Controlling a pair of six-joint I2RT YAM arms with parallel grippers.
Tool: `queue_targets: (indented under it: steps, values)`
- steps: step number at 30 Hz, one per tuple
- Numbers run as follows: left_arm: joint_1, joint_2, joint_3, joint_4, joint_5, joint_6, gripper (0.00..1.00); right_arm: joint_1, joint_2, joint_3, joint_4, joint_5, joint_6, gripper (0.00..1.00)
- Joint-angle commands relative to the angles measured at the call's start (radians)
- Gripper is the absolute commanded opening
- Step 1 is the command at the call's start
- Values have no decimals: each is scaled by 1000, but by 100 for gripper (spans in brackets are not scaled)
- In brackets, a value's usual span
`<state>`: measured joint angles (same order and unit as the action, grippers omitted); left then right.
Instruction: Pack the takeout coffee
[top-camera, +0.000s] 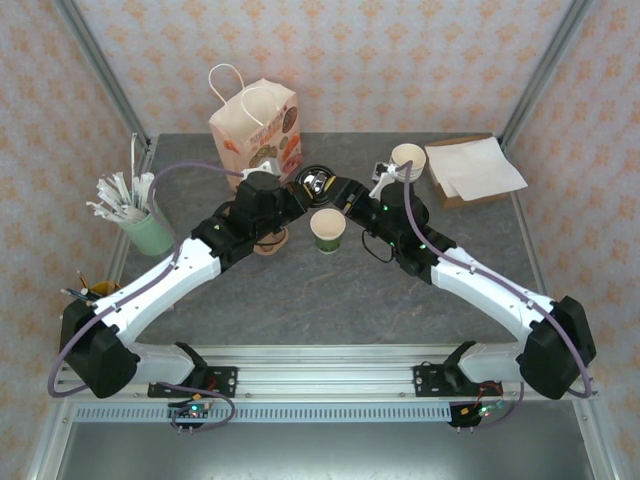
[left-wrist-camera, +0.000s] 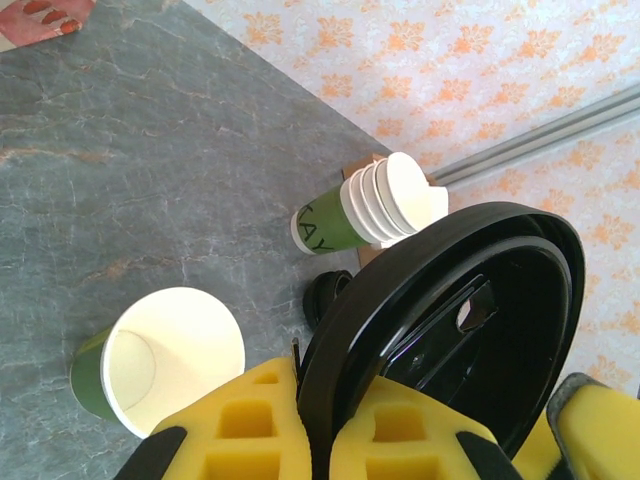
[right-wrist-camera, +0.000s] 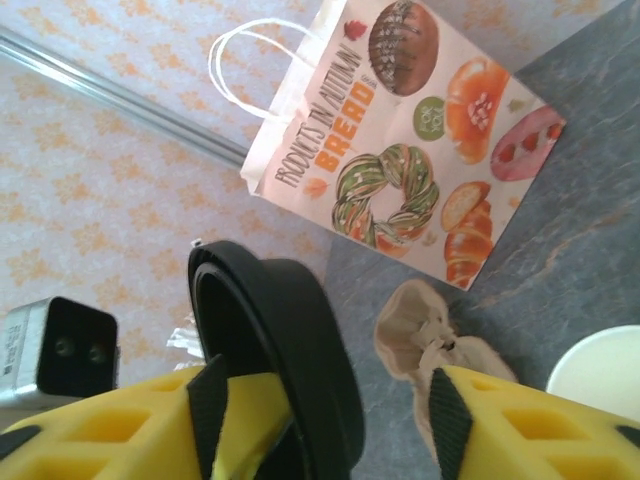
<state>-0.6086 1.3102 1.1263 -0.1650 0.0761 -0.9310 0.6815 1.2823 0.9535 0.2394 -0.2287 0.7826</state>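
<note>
grey table (top-camera: 330, 300), green cup (top-camera: 327, 230), paper bag (top-camera: 256, 125), cup stack (top-camera: 407, 156), mint cup (top-camera: 148, 232)

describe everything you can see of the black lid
The black lid is round, glossy plastic with a raised rim and a small slot cut through its face. It is held up on edge, its rim pinched between the left gripper's yellow fingers. The right gripper's fingers straddle its other side, one against the rim, the other apart from it.

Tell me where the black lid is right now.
In the left wrist view, the black lid stands on edge, clamped in the left gripper above the table, with the open green cup at that picture's lower left.
</note>
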Motion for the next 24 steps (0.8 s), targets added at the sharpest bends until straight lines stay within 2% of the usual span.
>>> queue_targets:
  steps: [1,9,19,20,21,22,24]
  values:
    - [-3,-18,-12,86,-35,-42,0,11,18,3,80,-24,-17,53]
    - [-3,-18,-32,145,-26,-63,0,26,36,0,74,2,-45,39]
    - [-3,-43,-76,207,14,-23,1,26,32,21,38,45,-147,7]
    - [-3,-47,-79,219,30,-5,11,26,25,28,22,53,-178,5]
    - [-2,-56,-84,226,53,28,32,26,15,42,-5,67,-229,2]
    - [-2,-74,-92,231,78,69,46,26,3,60,-38,80,-288,1]
    - [7,-137,-131,253,136,163,67,26,-23,99,-112,121,-437,0]
